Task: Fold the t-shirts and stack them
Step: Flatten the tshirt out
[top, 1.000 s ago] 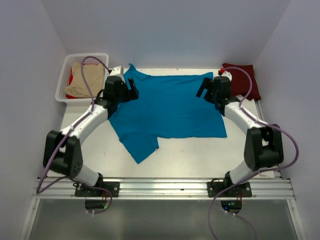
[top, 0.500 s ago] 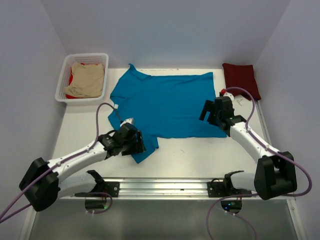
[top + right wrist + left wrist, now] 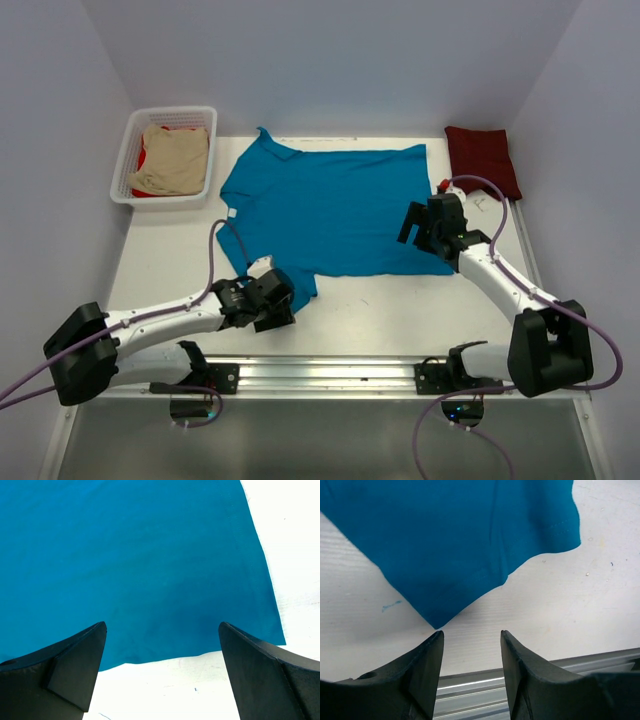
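Observation:
A teal-blue t-shirt (image 3: 330,205) lies spread flat on the white table (image 3: 400,300). My left gripper (image 3: 276,303) is open and empty, low over the tip of the shirt's near-left sleeve. In the left wrist view that sleeve (image 3: 470,540) ends just beyond the left gripper (image 3: 471,639). My right gripper (image 3: 412,225) is wide open and empty above the shirt's near-right hem. In the right wrist view the shirt (image 3: 140,555) fills the top, its hem edge between the fingers of the right gripper (image 3: 162,630). A folded dark maroon shirt (image 3: 483,158) lies at the far right.
A white lattice basket (image 3: 122,172) at the far left holds a beige shirt (image 3: 172,160) over a red one (image 3: 144,159). A metal rail (image 3: 400,375) runs along the table's near edge, close behind my left gripper. Walls close in the far and side edges.
Both arms have pulled back from the shirt's far corners. The left gripper came down to the near-left sleeve tip. The right gripper came to the near-right hem. The shirt now lies uncovered.

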Tool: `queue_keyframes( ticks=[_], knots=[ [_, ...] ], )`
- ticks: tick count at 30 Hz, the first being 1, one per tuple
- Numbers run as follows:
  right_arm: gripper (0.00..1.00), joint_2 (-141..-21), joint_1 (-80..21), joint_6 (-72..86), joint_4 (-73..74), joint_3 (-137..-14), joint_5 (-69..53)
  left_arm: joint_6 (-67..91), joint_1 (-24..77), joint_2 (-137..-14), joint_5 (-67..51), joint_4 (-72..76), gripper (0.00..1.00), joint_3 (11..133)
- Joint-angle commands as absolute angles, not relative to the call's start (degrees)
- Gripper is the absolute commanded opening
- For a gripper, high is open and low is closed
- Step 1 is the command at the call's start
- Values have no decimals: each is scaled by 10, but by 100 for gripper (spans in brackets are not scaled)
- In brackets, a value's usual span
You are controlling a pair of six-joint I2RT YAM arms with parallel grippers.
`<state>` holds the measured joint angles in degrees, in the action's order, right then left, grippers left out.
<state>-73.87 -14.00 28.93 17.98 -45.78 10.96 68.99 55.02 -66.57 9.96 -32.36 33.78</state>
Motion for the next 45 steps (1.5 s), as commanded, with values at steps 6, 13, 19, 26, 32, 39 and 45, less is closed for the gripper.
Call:
queue_keyframes(
  ticks=[6, 13, 19, 26, 32, 39, 45],
  knots=[
    [98, -743, -142, 297, 172, -458, 111, 867, 588, -622, 230, -432, 57, 349],
    [99, -737, -142, 298, 171, -457, 108, 893, 588, -660, 238, -398, 58, 330],
    [98, -737, -143, 301, 168, -451, 108, 892, 588, -686, 242, -376, 58, 330],
    [96, -731, -143, 303, 167, -443, 108, 904, 588, -693, 265, -372, 51, 321],
    [91, -727, -143, 302, 168, -441, 107, 904, 587, -700, 268, -336, 33, 301],
    [89, -721, -143, 303, 169, -438, 107, 900, 587, -715, 261, -335, 30, 301],
    [78, -728, -142, 315, 178, -439, 129, 896, 587, -708, 262, -354, 0, 311]
  ],
)
